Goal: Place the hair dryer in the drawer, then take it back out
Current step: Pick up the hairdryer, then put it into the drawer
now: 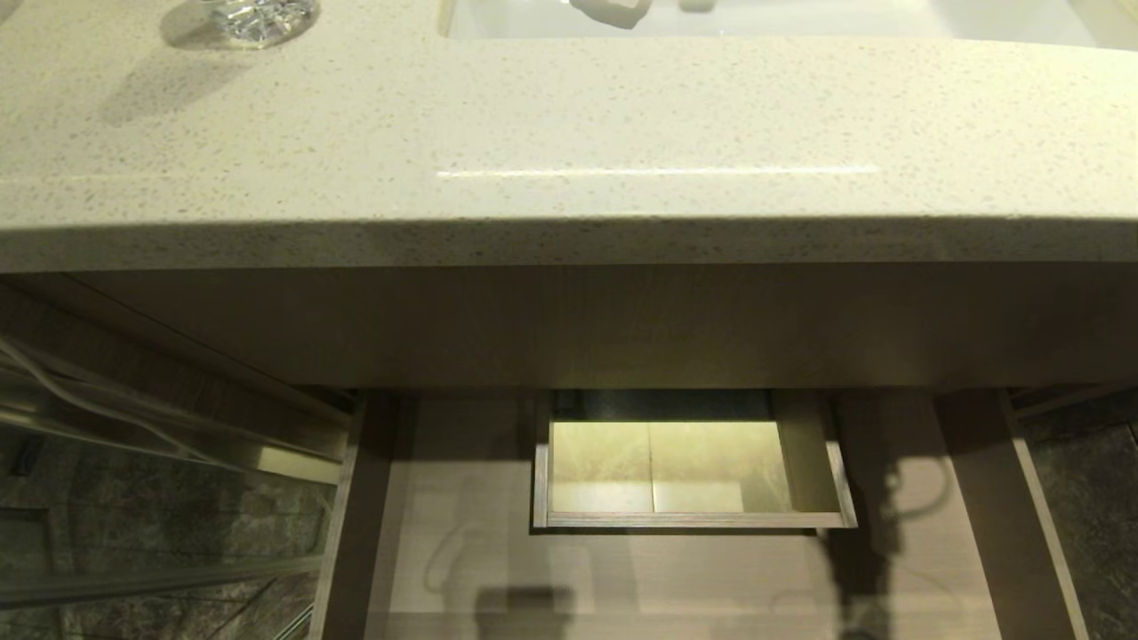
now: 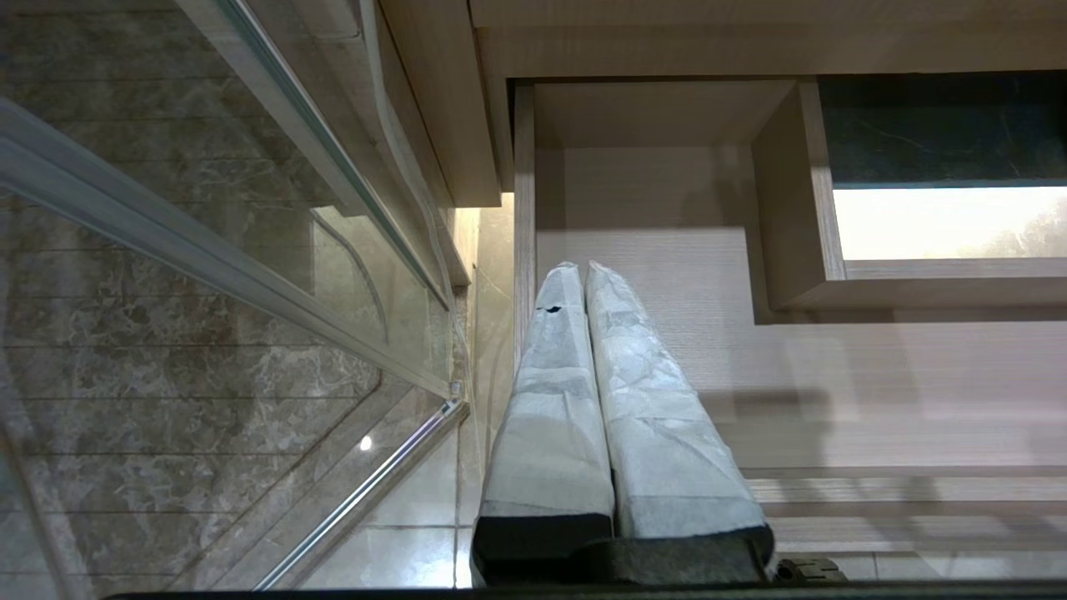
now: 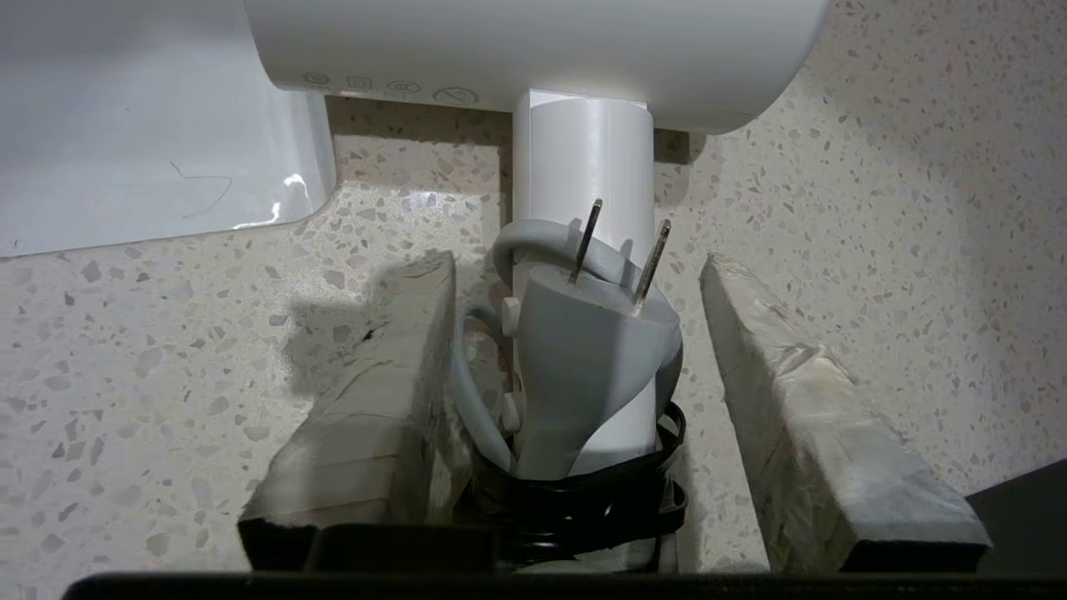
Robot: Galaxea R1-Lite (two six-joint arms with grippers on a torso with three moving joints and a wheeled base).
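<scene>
The white hair dryer (image 3: 583,150) lies on the speckled countertop (image 3: 917,208), its barrel across the far end and its handle pointing back between my fingers. A grey plug (image 3: 583,350) and wound cord sit on the handle. My right gripper (image 3: 579,262) is open astride the handle, with a clear gap to one finger (image 3: 800,392). Below the counter the wood-grain drawer (image 1: 462,551) stands pulled out, with its boxed cut-out (image 1: 693,520) mid-back. My left gripper (image 2: 581,267) is shut and empty, parked over the drawer's (image 2: 667,375) left side. Neither gripper shows in the head view.
The white sink basin (image 3: 125,125) borders the hair dryer; its edge (image 1: 711,22) runs along the back of the countertop (image 1: 569,133). A cut-glass item (image 1: 258,18) stands at the back left. A glass panel with a metal frame (image 2: 208,250) lies left of the drawer.
</scene>
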